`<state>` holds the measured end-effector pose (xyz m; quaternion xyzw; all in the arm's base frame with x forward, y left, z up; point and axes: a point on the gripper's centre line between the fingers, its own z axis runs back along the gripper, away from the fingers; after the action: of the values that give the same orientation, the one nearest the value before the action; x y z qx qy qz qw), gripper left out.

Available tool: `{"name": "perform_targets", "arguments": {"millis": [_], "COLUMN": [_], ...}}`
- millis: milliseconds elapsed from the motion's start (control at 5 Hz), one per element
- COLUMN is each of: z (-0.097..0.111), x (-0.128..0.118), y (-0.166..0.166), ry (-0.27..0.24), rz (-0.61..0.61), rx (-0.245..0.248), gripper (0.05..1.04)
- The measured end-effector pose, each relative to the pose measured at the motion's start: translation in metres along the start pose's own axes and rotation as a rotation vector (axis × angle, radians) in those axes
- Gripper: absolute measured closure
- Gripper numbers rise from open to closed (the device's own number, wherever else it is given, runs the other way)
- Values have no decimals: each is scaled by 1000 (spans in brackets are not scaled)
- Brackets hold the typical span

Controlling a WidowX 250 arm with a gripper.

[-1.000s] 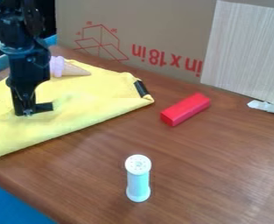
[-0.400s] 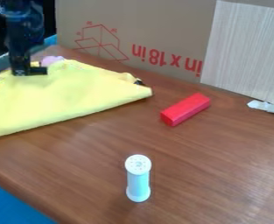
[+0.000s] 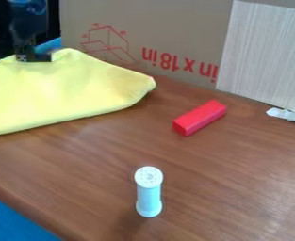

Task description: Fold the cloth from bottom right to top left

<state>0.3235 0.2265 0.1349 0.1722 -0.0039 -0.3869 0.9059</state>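
The black gripper hangs at the upper left, over the far part of the table. It is shut on the yellow cloth, whose top edge is lifted to the fingertips. From there the cloth slopes down toward the near side and the right. Its right corner stands slightly off the table, with a dark shadow beneath, and its lower edge runs to the left border of the view.
A red block lies right of the cloth. A white and pale-blue spool of thread stands near the front. Behind are a cardboard box and a light panel, with a white object at the right edge.
The gripper has moved up and away toward the far side, pulling the cloth with it. The cloth's near edge and right corner have shifted back, and the purple-topped toy cone is now covered.
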Motion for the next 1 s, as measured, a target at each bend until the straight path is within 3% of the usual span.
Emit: {"name": "perform_targets", "arguments": {"millis": [600, 1000], "z": [2, -12], "x": [11, 15], "y": [48, 68], "ry": [-5, 9], "rz": [-36, -18], "rx": [6, -9], "gripper": [1029, 1014]}}
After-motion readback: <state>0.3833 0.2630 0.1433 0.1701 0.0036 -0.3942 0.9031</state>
